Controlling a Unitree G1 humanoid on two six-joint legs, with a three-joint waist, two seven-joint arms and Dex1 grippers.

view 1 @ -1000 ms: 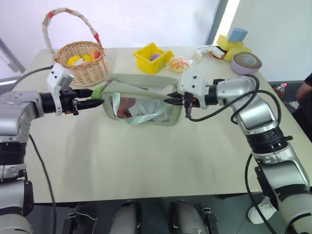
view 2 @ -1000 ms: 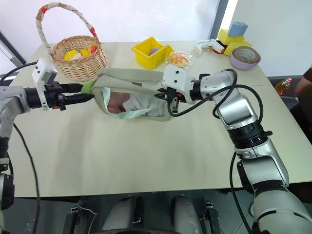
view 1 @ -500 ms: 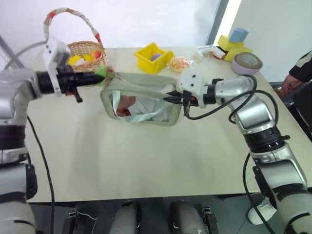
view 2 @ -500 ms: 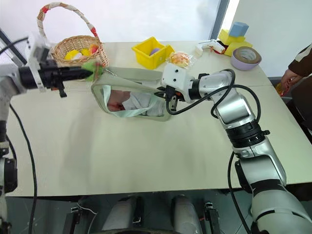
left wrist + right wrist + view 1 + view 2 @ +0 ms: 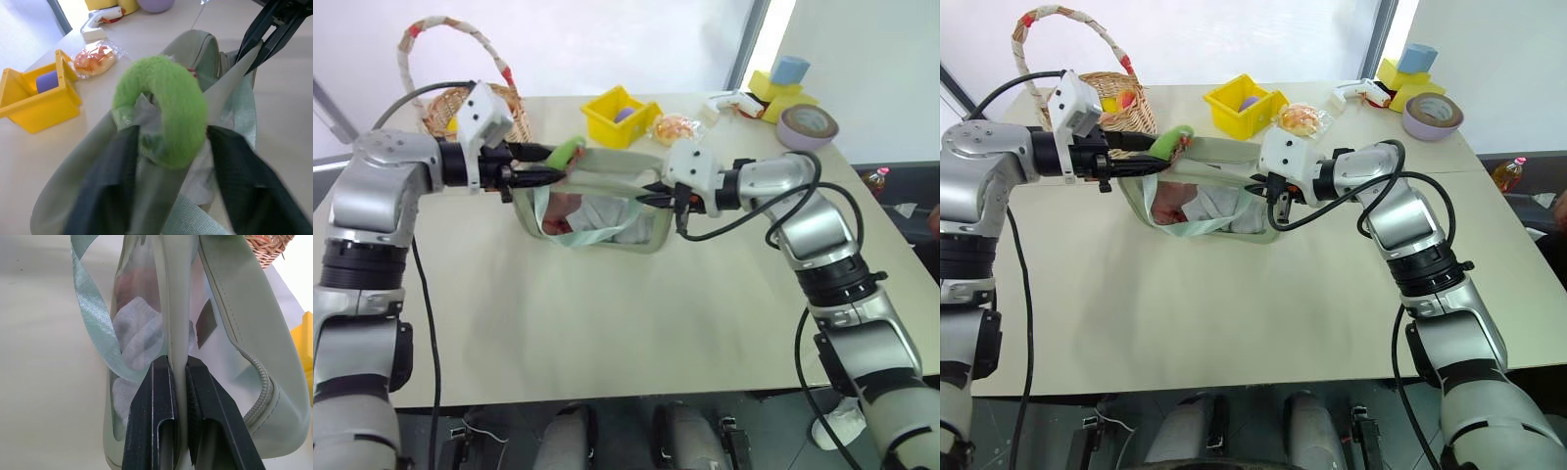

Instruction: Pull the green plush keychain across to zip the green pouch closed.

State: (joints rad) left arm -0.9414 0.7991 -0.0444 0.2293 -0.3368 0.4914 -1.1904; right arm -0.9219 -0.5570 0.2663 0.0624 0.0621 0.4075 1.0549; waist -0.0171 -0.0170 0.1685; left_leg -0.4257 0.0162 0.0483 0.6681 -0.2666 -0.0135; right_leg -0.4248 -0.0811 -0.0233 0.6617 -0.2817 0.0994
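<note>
Upper centre of the frame, the right gripper [image 5: 649, 200] is clenched on the pouch [image 5: 607, 201] edge. The left gripper [image 5: 551, 164] fingers [image 5: 110, 186] stand parted either side of the keychain [image 5: 565, 151] at the pouch's left end. Bare table [image 5: 607, 313] fills the lower frame.

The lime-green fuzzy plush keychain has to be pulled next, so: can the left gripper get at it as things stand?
Probably yes. The left gripper already has its fingers either side of the lime-green fuzzy plush keychain, nothing between them, while the right gripper pinches the sage-green fabric pouch.

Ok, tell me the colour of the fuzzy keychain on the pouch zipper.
Bright lime green. The keychain shows best in the left wrist view, between the left gripper's fingers.
</note>
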